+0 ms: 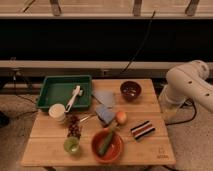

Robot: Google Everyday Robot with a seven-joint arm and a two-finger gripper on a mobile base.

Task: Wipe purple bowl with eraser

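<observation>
The purple bowl (131, 90) sits upright at the far right of the table (45, 150), mouth up and nothing in it, so its inside is open to a wipe from above. The eraser (143, 129) lies flat near the front right edge, well apart from the bowl, with bare wood round it that leaves room for a grasp. Between them, a little to the left, are a fruit (120, 117) and a sponge (106, 114). The orange bowl (107, 146) and green tray (62, 90) lie further left, out of the way. The arm (192, 82) is folded at the table's right side. The gripper is out of sight beyond it, jaws wide and holding nothing. The pickup looks not yet begun.
</observation>
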